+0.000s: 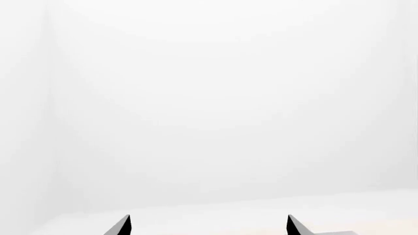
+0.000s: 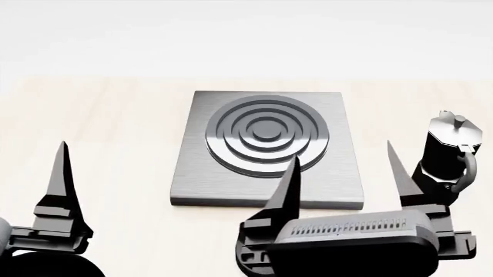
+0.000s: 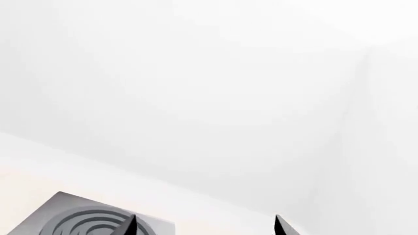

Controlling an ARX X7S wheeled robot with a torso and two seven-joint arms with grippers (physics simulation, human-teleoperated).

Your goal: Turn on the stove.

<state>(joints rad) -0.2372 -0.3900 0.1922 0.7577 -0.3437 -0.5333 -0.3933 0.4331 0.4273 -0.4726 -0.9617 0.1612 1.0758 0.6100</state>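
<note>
Brushed grey stove (image 2: 266, 151) lies flat mid-table (image 2: 115, 127), ahead of your right gripper (image 2: 345, 173), whose fingers are spread with nothing between. Your left gripper (image 1: 207, 226) also released, near table's left side. Black moka pot (image 2: 447, 153) stands right of the stove.

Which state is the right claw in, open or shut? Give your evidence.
Open. In the head view the right claw shows two fingers spread well apart, with nothing held between them, near the stove.
</note>
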